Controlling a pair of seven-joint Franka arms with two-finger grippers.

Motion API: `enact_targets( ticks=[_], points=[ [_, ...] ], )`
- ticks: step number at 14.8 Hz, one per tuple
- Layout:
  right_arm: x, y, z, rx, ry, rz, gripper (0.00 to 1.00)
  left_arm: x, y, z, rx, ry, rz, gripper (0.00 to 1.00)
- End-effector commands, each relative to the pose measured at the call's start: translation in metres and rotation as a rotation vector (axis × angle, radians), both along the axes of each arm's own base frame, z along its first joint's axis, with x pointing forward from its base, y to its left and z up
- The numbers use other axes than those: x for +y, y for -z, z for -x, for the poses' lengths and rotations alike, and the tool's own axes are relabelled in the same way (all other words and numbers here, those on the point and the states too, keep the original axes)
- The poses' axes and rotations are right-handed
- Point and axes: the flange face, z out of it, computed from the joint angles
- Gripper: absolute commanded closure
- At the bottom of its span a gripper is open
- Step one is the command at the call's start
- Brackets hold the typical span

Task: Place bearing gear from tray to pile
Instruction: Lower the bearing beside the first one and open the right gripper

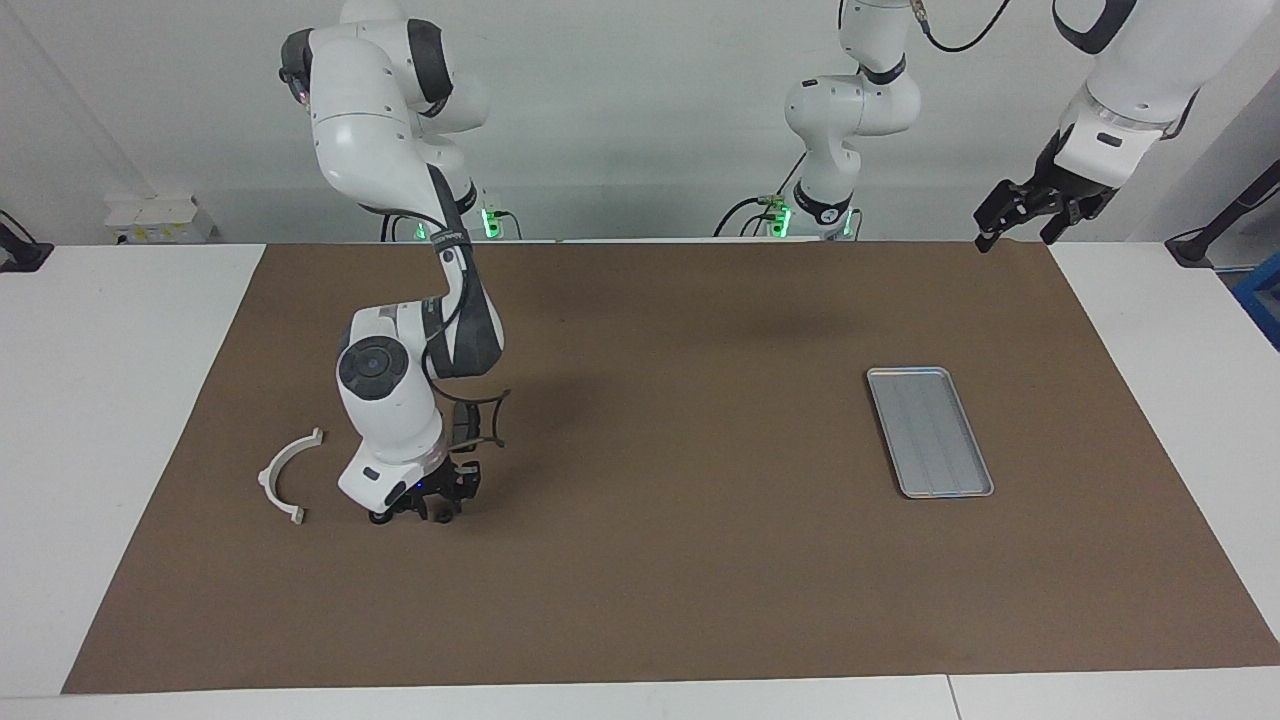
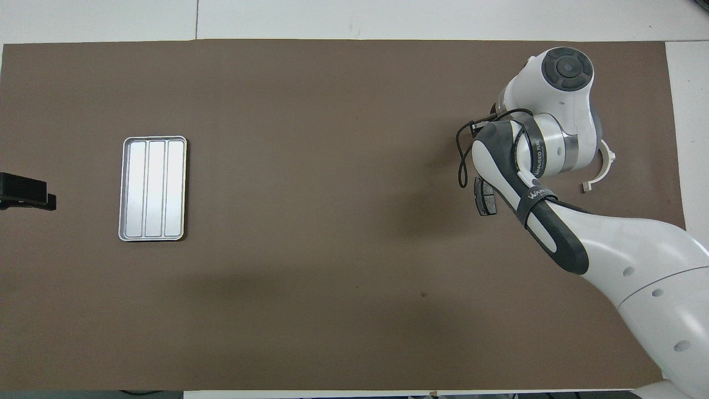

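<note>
End effector [image 1: 420,512] beside bracket [image 1: 288,474]

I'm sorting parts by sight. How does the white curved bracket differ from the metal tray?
The white bracket is an open half-ring; the tray is a closed rectangle with rounded corners. The bracket is matte white, the tray silver with lengthwise ribs. The bracket lies at the right arm's end of the table, beside the lowered right gripper; the tray lies at the left arm's end. Both rest flat on the brown mat.

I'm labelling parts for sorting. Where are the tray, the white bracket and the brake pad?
tray [image 1: 930,432]: facing view, ribbed floor.
white bracket [image 1: 281,472]: facing view, middle of arc.
brake pad [image 2: 485,200]: overhead view, exposed face.
</note>
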Motion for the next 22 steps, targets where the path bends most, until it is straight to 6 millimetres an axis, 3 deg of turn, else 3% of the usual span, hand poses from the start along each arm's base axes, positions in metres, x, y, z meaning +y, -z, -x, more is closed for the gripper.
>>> enact_targets(
  ticks=[1,4,11,13,16,20,22],
  points=[
    [-0.002,-0.015,0.009,-0.006,0.008,0.002,0.0,-0.002,-0.002,0.006,-0.021,0.016,0.012,0.0],
    [-0.008,-0.028,0.008,-0.021,0.014,0.002,0.0,-0.005,-0.002,0.006,-0.018,0.022,0.012,0.0],
    [-0.043,-0.063,0.009,-0.042,0.057,0.002,0.0,-0.006,-0.001,0.007,-0.01,0.016,0.012,0.0],
    [-0.043,-0.102,0.021,-0.033,0.071,-0.002,0.0,-0.005,-0.001,0.007,-0.01,0.014,0.012,0.0],
    [-0.045,-0.173,0.055,0.022,0.093,-0.003,0.0,-0.006,-0.001,0.007,-0.01,0.016,0.012,0.0],
    [-0.056,-0.271,0.127,0.052,0.122,0.003,0.0,-0.006,-0.001,0.007,-0.01,0.016,0.011,0.0],
    [-0.057,-0.309,0.162,0.078,0.138,-0.003,0.0,-0.006,-0.001,0.007,-0.01,0.016,0.012,0.0]
  ],
)
